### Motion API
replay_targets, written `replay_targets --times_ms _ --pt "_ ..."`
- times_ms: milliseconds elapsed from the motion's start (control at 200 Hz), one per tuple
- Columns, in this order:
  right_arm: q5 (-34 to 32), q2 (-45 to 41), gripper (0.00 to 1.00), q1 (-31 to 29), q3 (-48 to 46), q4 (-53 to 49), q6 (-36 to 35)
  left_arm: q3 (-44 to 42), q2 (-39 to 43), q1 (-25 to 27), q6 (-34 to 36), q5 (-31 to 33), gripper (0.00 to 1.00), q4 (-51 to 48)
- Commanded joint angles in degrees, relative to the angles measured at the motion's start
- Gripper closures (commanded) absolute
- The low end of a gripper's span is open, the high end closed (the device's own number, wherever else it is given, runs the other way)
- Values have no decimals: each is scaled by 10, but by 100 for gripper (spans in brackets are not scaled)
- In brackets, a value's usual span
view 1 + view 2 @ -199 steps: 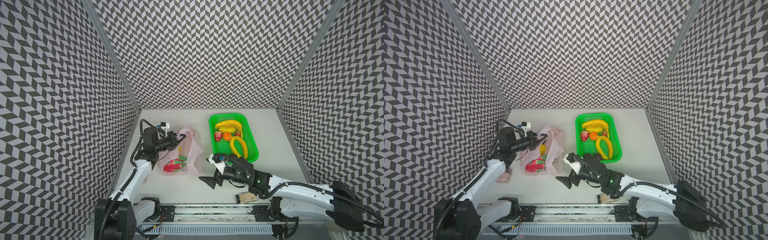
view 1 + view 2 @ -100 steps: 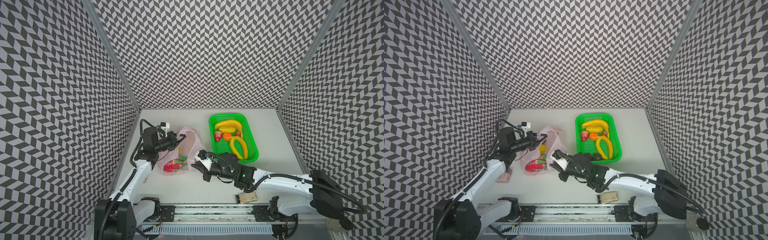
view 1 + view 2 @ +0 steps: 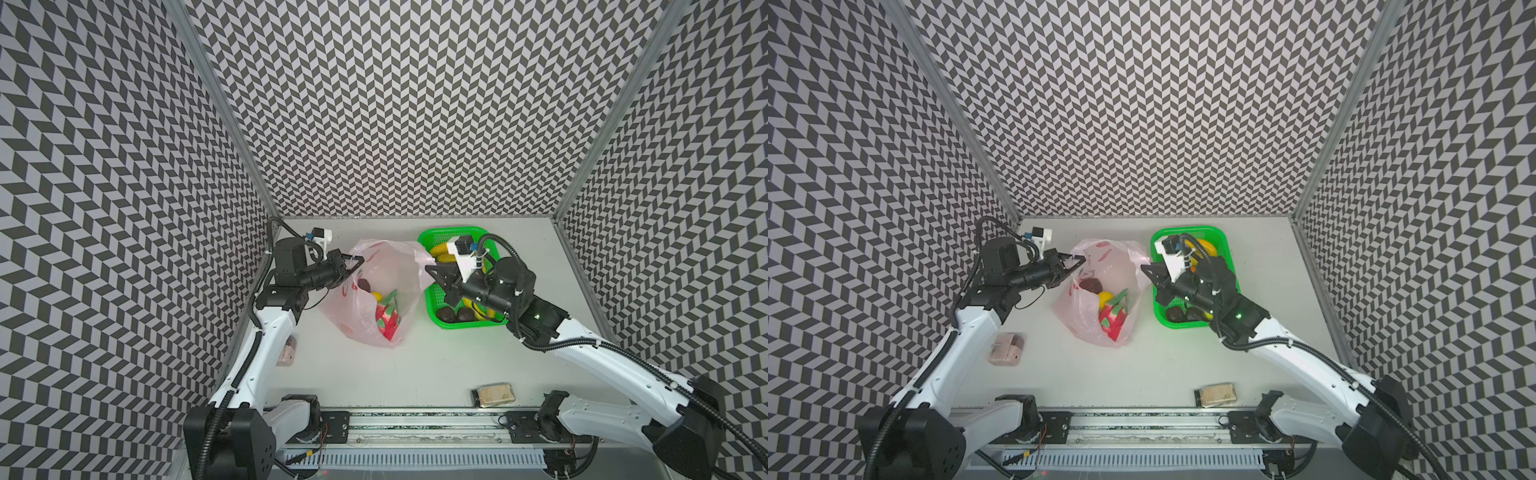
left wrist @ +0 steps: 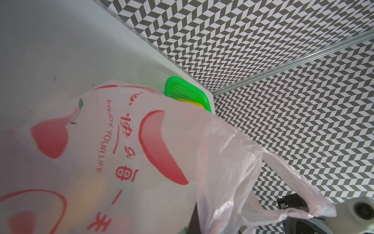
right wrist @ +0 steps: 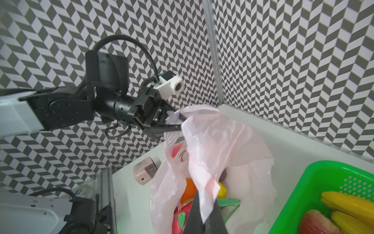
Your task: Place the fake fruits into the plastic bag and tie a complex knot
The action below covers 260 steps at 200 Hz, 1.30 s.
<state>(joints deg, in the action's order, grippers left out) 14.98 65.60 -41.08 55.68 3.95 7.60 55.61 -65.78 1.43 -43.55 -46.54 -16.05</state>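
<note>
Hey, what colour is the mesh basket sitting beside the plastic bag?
Bright green. The basket shows best in a top view, though an arm covers part of it.

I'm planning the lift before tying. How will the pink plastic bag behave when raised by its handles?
Probably floppy: the plastic bag is thin, creased film draping from the left fingers. Likely bottom-heavy and saggy, since the fake fruits lie low inside. The glossy film may slip from a loose pinch.
</note>
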Motion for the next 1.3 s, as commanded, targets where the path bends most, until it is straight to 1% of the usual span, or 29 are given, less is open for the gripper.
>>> replay_targets --times_ms 0,100,200,300,376,441,501,546,611,671,721,766,806,846,941,1041,1117,1202,1262,1297 --pt "55 10 100 42 45 -29 14 29 -4 -11 48 8 100 -62" --pt "58 33 100 75 60 -29 33 31 -2 -13 53 7 100 -68" --pt "94 71 100 117 65 -9 74 21 -1 -15 51 6 100 -65" --pt "104 114 100 133 91 -46 61 3 1 -15 45 -1 100 -55" --pt "112 123 100 139 102 -71 48 -10 6 -15 40 -8 99 -45" --pt "105 114 94 140 99 -79 41 -12 8 -14 43 -14 96 -40" --pt "93 97 86 143 89 -80 39 -10 11 -15 50 -20 91 -39" --pt "84 83 78 145 80 -82 39 -5 13 -14 57 -26 85 -39" --pt "80 63 57 149 71 -97 32 3 17 -14 67 -28 75 -45" --pt "70 42 39 151 64 -108 31 12 22 -14 85 -27 69 -53" --pt "66 22 24 153 55 -111 31 22 28 -14 107 -18 66 -64" --pt "54 6 14 154 48 -119 36 32 35 -14 127 -3 63 -77" --pt "40 -6 7 154 43 -131 39 42 43 -14 146 13 62 -90" --pt "29 -16 4 155 39 -145 42 51 52 -14 166 29 59 -102" --pt "17 -43 1 155 13 -159 60 67 86 -2 224 73 55 -124" --pt "24 -79 1 155 -39 -144 91 76 122 41 268 144 49 -147" --pt "38 -99 1 154 -86 -121 127 78 140 105 278 203 48 -173" --pt "53 -111 5 148 -136 -85 172 63 150 201 248 279 48 -192" --pt "44 -111 7 132 -166 -62 199 40 154 272 213 335 48 -196" --pt "36 -109 7 117 -181 -44 212 26 156 309 179 369 47 -197"
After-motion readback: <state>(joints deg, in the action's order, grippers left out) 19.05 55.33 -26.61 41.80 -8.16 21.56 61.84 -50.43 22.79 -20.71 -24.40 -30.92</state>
